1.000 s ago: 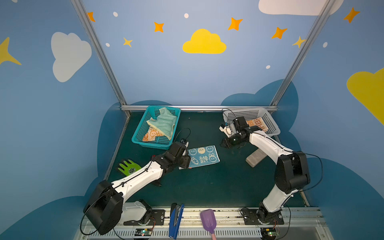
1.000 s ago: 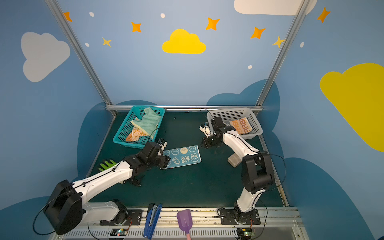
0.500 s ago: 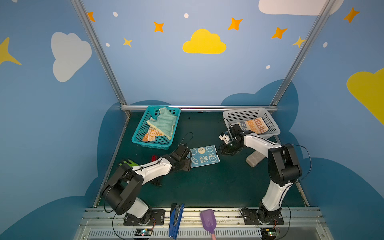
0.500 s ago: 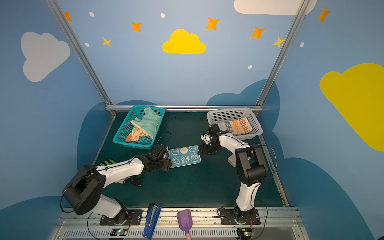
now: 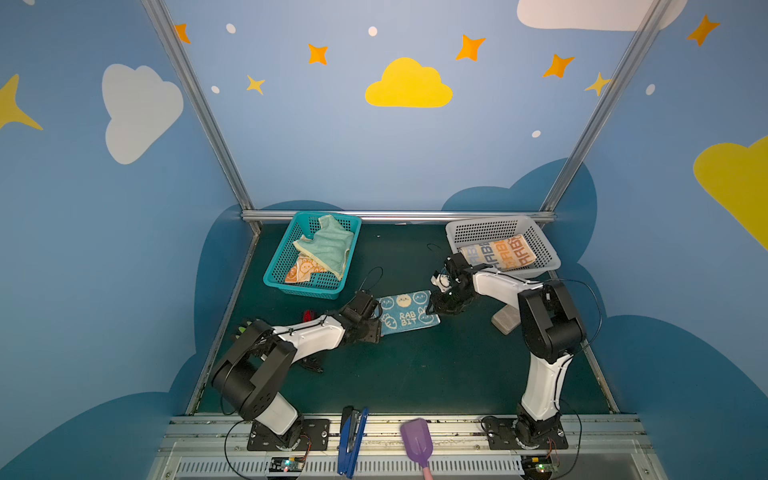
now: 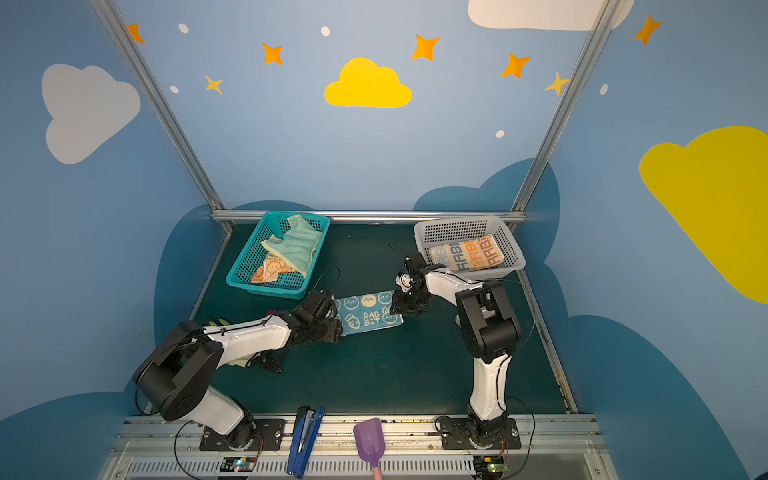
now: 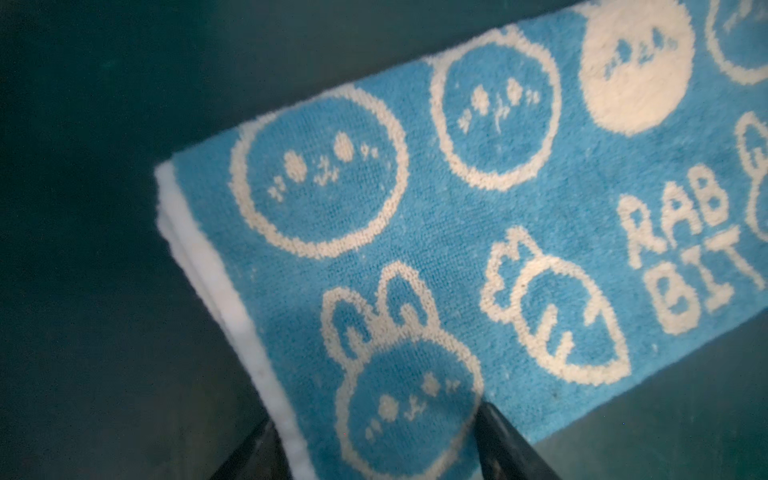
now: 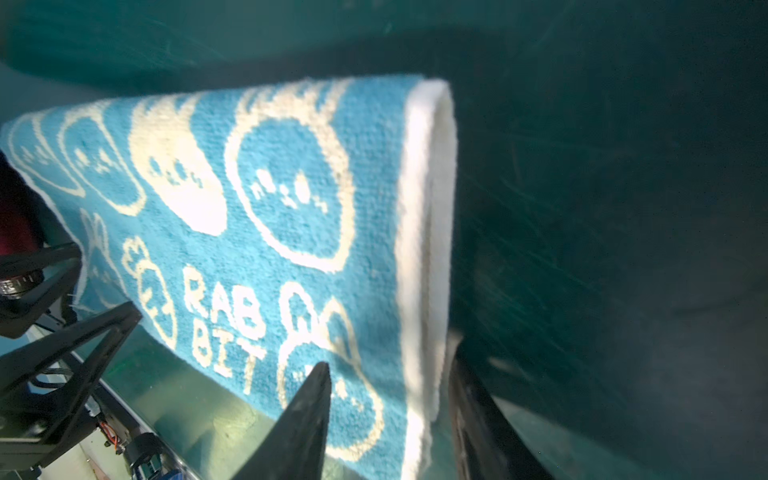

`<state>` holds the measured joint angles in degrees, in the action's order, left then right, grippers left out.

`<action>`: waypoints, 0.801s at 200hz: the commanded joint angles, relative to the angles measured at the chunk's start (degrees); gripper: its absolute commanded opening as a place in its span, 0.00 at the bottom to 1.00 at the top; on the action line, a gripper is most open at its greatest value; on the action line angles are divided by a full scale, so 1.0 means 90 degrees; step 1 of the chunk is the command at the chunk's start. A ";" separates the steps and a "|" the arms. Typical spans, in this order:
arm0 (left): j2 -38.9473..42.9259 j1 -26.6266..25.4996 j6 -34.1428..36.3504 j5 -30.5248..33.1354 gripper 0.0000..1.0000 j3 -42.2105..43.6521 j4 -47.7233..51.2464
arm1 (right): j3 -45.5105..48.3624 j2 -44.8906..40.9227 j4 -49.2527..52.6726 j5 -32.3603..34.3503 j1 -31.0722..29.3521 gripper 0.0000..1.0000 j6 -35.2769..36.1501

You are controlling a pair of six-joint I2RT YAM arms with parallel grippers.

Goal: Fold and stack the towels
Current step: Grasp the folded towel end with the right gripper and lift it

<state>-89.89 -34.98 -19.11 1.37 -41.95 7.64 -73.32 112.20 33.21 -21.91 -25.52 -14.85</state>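
The blue towel (image 5: 409,312) is lying flat on the green mat (image 5: 415,374), near the middle of the table in both top views. It is showing as a narrow folded strip of sky-blue terry with cream rabbit faces, a carrot and the letters RAB BIT, and doubled white borders are showing at both short ends. Its long axis is running nearly from 9 to 3 o'clock, the 3 o'clock end sitting slightly farther back.

The left gripper (image 7: 376,413) is straddling a corner at the 9 o'clock end, its jaws standing apart. The right gripper (image 8: 388,361) is straddling the white 3 o'clock end, its jaws also apart.

At 3 o'clock a grey block (image 5: 505,320) is resting. At 2 o'clock a white basket (image 5: 544,249) is holding the lettered towel (image 5: 496,253). At 10 o'clock a teal basket (image 5: 276,266) is holding the mint towel (image 5: 330,245) over the orange rabbit towel (image 5: 301,270).
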 commanded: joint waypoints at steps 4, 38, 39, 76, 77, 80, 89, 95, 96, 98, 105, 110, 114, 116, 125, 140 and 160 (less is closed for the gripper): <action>-0.0184 0.0070 -0.0046 -0.0183 0.72 0.0243 0.0118 | -0.0022 0.0474 -0.0119 -0.0039 -0.0215 0.47 -0.0228; -0.0221 0.0069 -0.0050 -0.0257 0.72 0.0273 0.0041 | -0.0063 0.0683 -0.0338 -0.0122 -0.0314 0.42 -0.0415; -0.0219 0.0074 -0.0052 -0.0258 0.72 0.0275 0.0040 | -0.0060 0.0690 -0.0344 -0.0128 -0.0311 0.42 -0.0423; -0.0258 0.0069 -0.0063 -0.0332 0.72 0.0316 -0.0037 | -0.0123 0.0893 -0.0632 -0.0443 -0.0358 0.36 -0.0527; -0.0262 0.0069 -0.0064 -0.0330 0.72 0.0321 -0.0042 | -0.0124 0.0898 -0.0628 -0.0450 -0.0363 0.36 -0.0532; -0.0267 0.0069 -0.0064 -0.0328 0.72 0.0330 -0.0052 | -0.0135 0.0917 -0.0644 -0.0472 -0.0372 0.35 -0.0537; -0.0267 0.0059 -0.0072 -0.0338 0.72 0.0343 -0.0067 | -0.0194 0.0971 -0.0664 -0.0530 -0.0405 0.31 -0.0537; -0.0267 0.0068 -0.0073 -0.0347 0.72 0.0353 -0.0077 | -0.0230 0.0994 -0.0678 -0.0569 -0.0419 0.28 -0.0537; -0.0267 0.0068 -0.0073 -0.0352 0.72 0.0354 -0.0077 | -0.0236 0.1002 -0.0680 -0.0576 -0.0423 0.27 -0.0537; -0.0262 0.0069 -0.0073 -0.0348 0.72 0.0350 -0.0087 | -0.0248 0.1015 -0.0682 -0.0589 -0.0425 0.26 -0.0540; -0.0258 0.0070 -0.0073 -0.0365 0.72 0.0349 -0.0092 | -0.0291 0.1036 -0.0700 -0.0642 -0.0443 0.20 -0.0540; -0.0258 0.0071 -0.0076 -0.0359 0.72 0.0354 -0.0097 | -0.0337 0.1046 -0.0703 -0.0676 -0.0454 0.14 -0.0533; -0.0257 0.0071 -0.0090 -0.0358 0.72 0.0346 -0.0097 | -0.0363 0.1049 -0.0697 -0.0689 -0.0468 0.08 -0.0525; -0.0257 0.0069 -0.0090 -0.0364 0.72 0.0345 -0.0104 | -0.0382 0.1049 -0.0688 -0.0683 -0.0473 0.05 -0.0520; -0.0255 0.0069 -0.0088 -0.0373 0.72 0.0340 -0.0116 | -0.0467 0.1017 -0.0633 -0.0659 -0.0475 0.00 -0.0466; -0.0194 0.0073 -0.0076 -0.0398 0.78 0.0326 -0.0143 | -0.0634 0.0899 -0.0488 -0.0569 -0.0475 0.00 -0.0334; -0.0071 0.0067 -0.0018 -0.0430 1.00 0.0293 -0.0192 | -0.1017 0.0660 -0.0081 -0.0166 -0.0455 0.00 0.0000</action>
<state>-89.41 -34.76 -19.14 -0.45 -40.86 4.43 -79.11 118.28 27.40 -27.68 -29.17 -18.39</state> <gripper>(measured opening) 0.920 0.054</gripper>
